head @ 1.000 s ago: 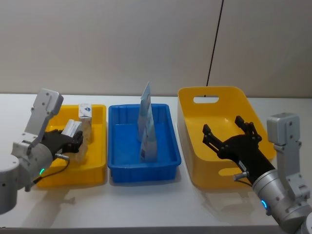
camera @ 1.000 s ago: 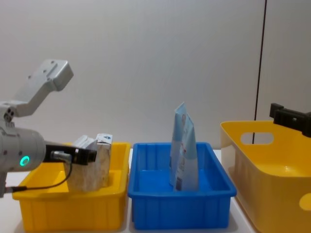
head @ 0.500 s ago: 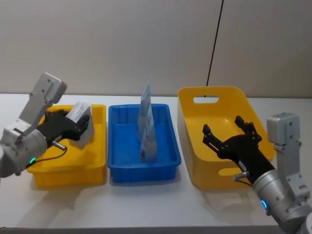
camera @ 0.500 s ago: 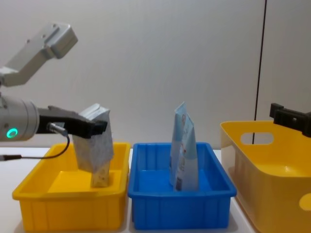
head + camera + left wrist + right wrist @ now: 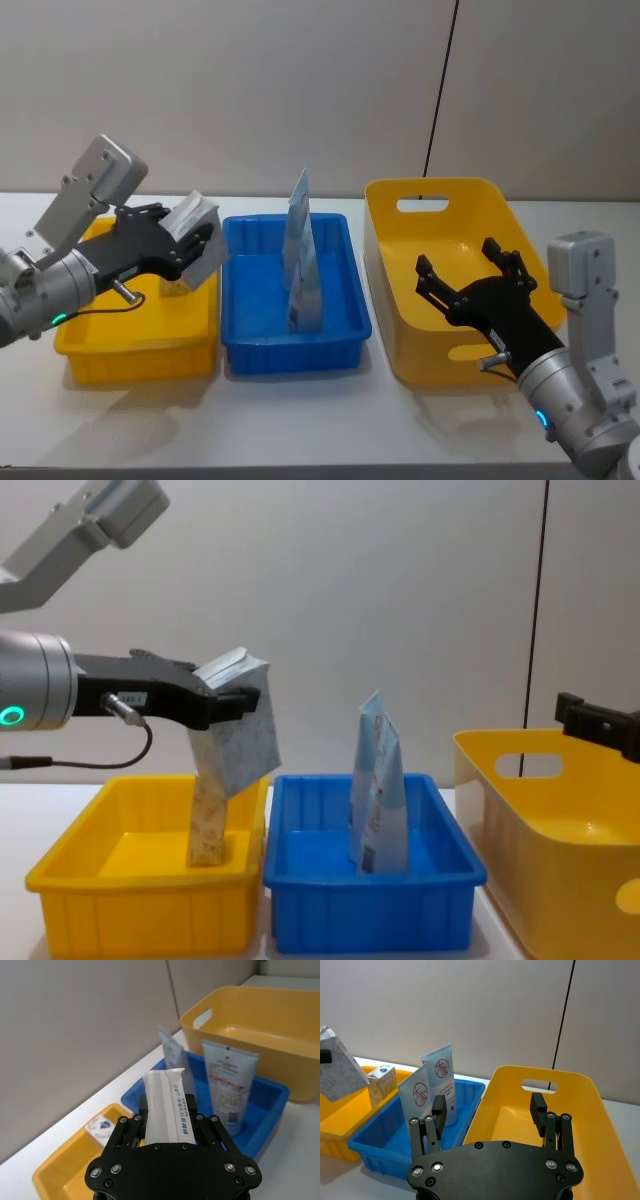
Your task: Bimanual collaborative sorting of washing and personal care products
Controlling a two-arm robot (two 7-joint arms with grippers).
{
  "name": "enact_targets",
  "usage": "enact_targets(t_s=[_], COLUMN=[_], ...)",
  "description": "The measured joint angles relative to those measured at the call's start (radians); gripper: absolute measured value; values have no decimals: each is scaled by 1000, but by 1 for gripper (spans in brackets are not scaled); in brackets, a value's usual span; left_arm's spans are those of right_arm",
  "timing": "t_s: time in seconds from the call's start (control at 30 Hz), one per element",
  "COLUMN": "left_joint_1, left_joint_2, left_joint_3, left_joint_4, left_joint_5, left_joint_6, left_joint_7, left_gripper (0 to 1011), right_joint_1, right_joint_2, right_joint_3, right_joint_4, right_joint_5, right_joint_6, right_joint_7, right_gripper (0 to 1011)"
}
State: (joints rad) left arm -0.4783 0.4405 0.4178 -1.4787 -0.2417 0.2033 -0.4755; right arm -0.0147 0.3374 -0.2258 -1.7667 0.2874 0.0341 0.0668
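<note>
Boxed soap pack [image 5: 240, 745] hangs tilted in the air just left of the blue bin [image 5: 370, 905] — the left gripper [image 5: 230, 693] is clamped on its white top. Two blue-and-white squeeze tubes stand upright inside that bin. To its right, the right gripper [image 5: 462, 268] hovers, jaws spread wide — nothing between them.

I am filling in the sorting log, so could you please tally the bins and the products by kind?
Yellow plastic bins: 2
Blue plastic bin: 1
Patterned boxed soap packs with white tops: 2, one held by the left gripper, one standing in the smaller yellow bin
Pale blue-and-white squeeze tubes: 2, both in the blue bin
Total: 7
</note>
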Motion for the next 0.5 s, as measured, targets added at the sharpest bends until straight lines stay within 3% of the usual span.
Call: enact_targets(t_s=[0.5], left_joint_1=[-30], left_joint_2=[49], left_joint_3=[43], left_joint_4=[-7], left_joint_5=[-56], left_joint_6=[-122], left_joint_7=[-201], left_gripper=[364], right_joint_1=[0], right_joint_2=[0], right_joint_3=[0], right_joint_4=[0], right_joint_5=[0], right_joint_6=[0], right_joint_7=[0], right_gripper=[1002])
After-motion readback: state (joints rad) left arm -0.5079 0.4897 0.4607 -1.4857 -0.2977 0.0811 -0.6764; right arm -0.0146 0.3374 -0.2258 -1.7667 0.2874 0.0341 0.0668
